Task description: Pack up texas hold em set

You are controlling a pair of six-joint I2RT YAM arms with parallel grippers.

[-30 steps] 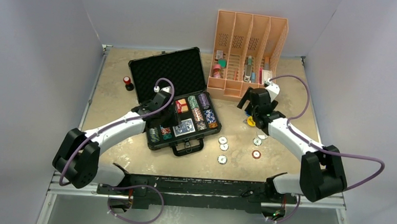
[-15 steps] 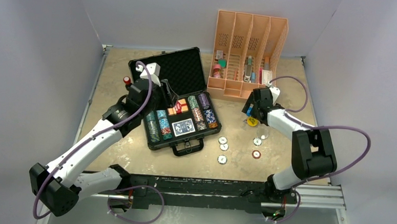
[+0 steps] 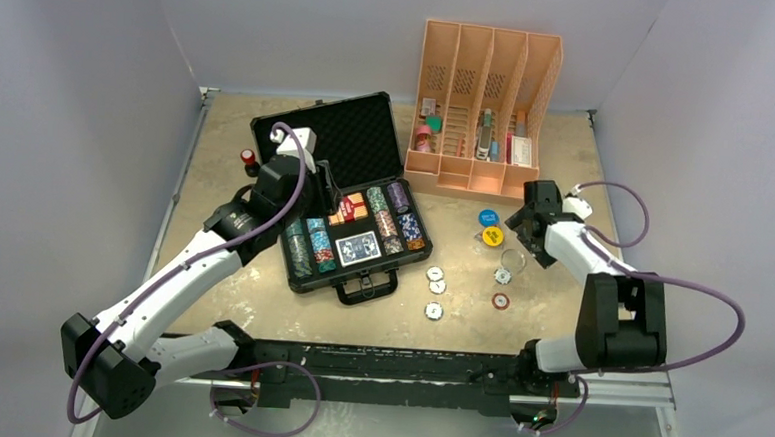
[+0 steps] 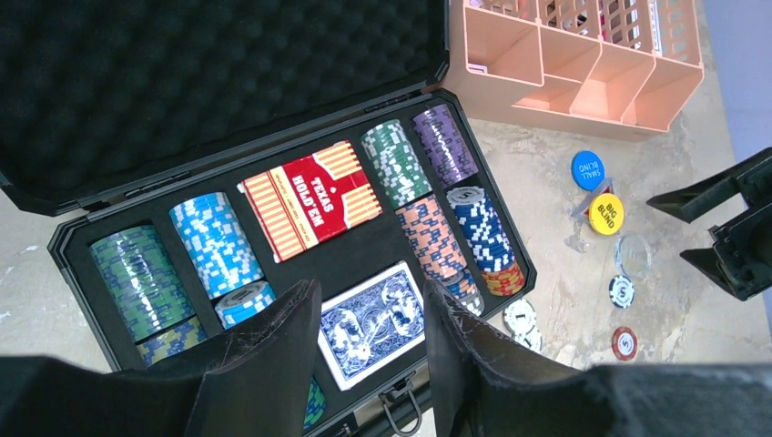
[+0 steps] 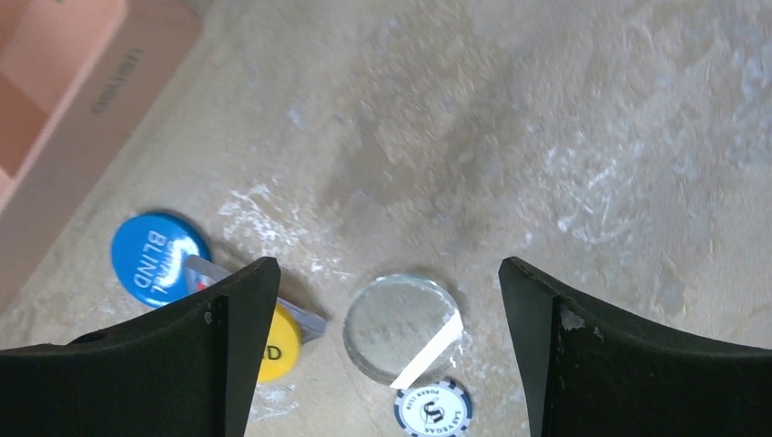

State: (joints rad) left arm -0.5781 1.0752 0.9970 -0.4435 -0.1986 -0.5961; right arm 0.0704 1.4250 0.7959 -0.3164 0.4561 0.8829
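The black briefcase (image 3: pixel 320 135) lies open with chip stacks (image 3: pixel 399 219), a red deck (image 3: pixel 355 206) and a blue deck (image 3: pixel 359 247) inside. My left gripper (image 3: pixel 321 189) hovers open and empty above the case; in the left wrist view it (image 4: pixel 371 300) sits over the blue deck (image 4: pixel 371 320), with the red deck (image 4: pixel 311 197) beyond. My right gripper (image 3: pixel 526 224) is open and empty over the table. In the right wrist view it (image 5: pixel 390 273) straddles a clear round disc (image 5: pixel 401 326), with a blue button (image 5: pixel 153 256), a yellow button (image 5: pixel 273 344) and a white chip (image 5: pixel 432 410) near.
The orange desk organizer (image 3: pixel 485 103) stands at the back right. A small red-topped black cylinder (image 3: pixel 248 158) stands left of the case. Loose chips (image 3: pixel 436 278) and a red chip (image 3: pixel 500 302) lie on the table in front of the case's right side.
My right gripper swung right and toward me, uncovering the blue and yellow buttons. My left arm lifted off the case's left side, rose and now hovers above it.
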